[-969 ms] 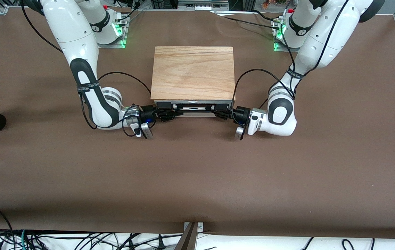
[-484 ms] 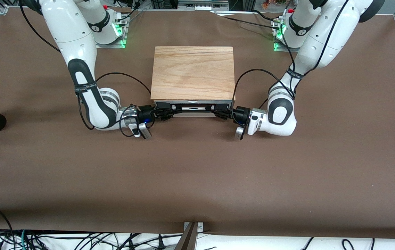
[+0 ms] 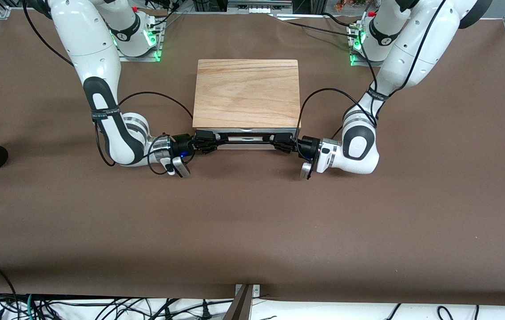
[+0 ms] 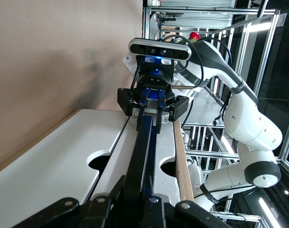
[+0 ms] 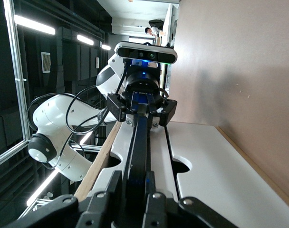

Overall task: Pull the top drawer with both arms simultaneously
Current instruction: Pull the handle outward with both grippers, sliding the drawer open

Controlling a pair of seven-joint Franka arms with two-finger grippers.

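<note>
From the front, the cabinet (image 3: 247,93) sits mid-bench toward the robots' bases, its wood-grain top slab covering nearly all of the top drawer (image 3: 247,138), of which only a thin white strip and the long black bar handle (image 3: 245,137) peek out at the edge facing the camera. The right tool (image 3: 210,141) reaches in level from the right arm's end of the bench and is closing on that end of the handle; the left tool (image 3: 279,143) comes in from the left arm's end and is clenched on the handle's other end, so the two face each other along the bar. Nearer the camera than the drawer front the brown bench (image 3: 252,222) lies bare and wide — open room the whole way to its edge. In the left wrist view the left tool (image 4: 143,202) fills the foreground, its fingers pressed to the bar handle (image 4: 140,152), which runs straight to the right tool (image 4: 153,110) closing on it farther off; the white drawer front (image 4: 63,166), with rounded cutouts, lies beside the bar, and the thin wood edge of the cabinet top (image 4: 180,161) runs along it. The right wrist view mirrors this — right tool (image 5: 135,199) on the handle (image 5: 137,152), left tool (image 5: 140,111) at its end, white drawer front (image 5: 216,171) alongside, with dark framing and strip lights around.
</note>
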